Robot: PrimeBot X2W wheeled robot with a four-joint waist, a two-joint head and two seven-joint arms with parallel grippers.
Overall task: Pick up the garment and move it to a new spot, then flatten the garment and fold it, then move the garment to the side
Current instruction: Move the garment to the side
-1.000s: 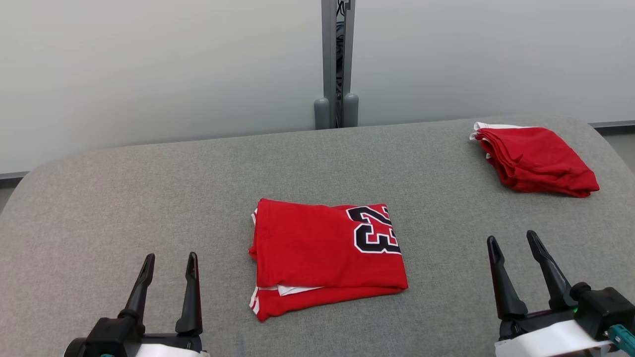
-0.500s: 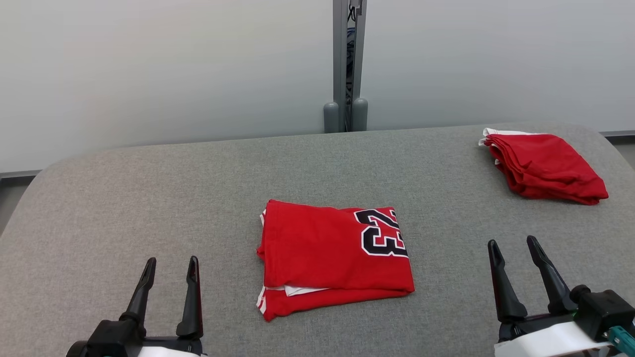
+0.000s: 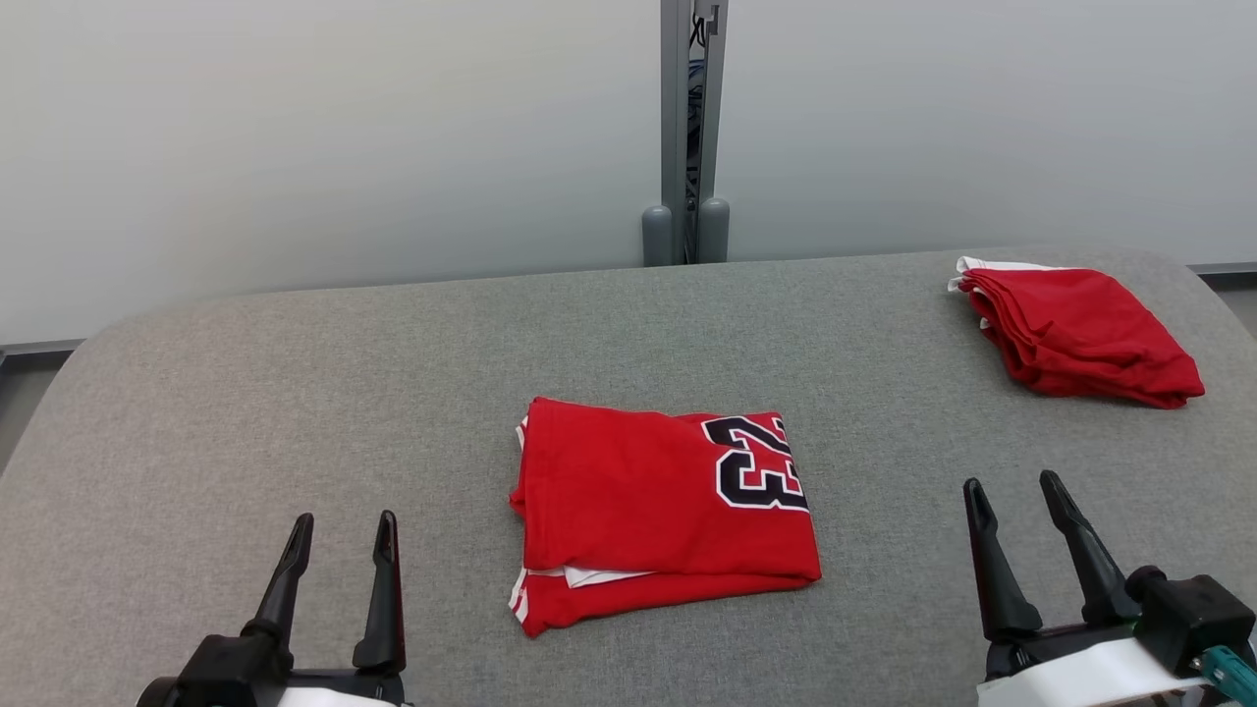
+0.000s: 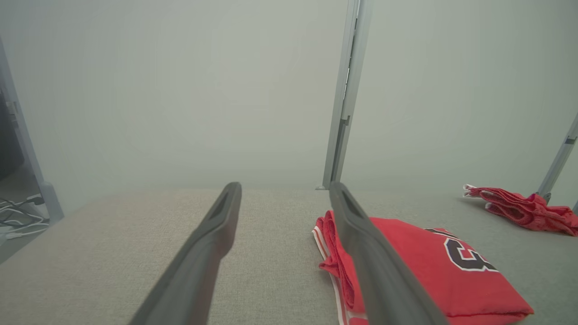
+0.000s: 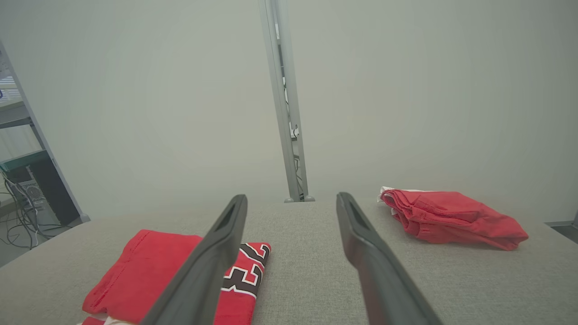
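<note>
Garment: a folded red jersey [image 3: 663, 511] lies flat in the middle of the head view on the grey surface [image 3: 295, 393]. The black number 23 is at its upper right corner, and white trim peeks from the layers at its lower left.
Left gripper: the left gripper [image 3: 346, 518] is at the lower left of the head view, fingers spread and holding nothing, clear of the garment's left edge.
Right gripper: the right gripper [image 3: 1011, 481] is at the lower right, fingers likewise spread and empty, well apart from the garment's right edge.
Step in hand: the folding looks done, so what seems left is moving the garment to the side. No reach has begun.
Next move calls for: a gripper coming in low at one edge and pinching every layer together. The lower left corner looks loose and could open if only the top layer is caught.
Other things: a second red folded pile [image 3: 1080, 334] lies at the upper right, near the surface's far corner. A grey metal post [image 3: 687, 128] rises at top centre against a pale wall.
In the way: nothing lies between either gripper and the garment. The pile limits room at the upper right.
</note>
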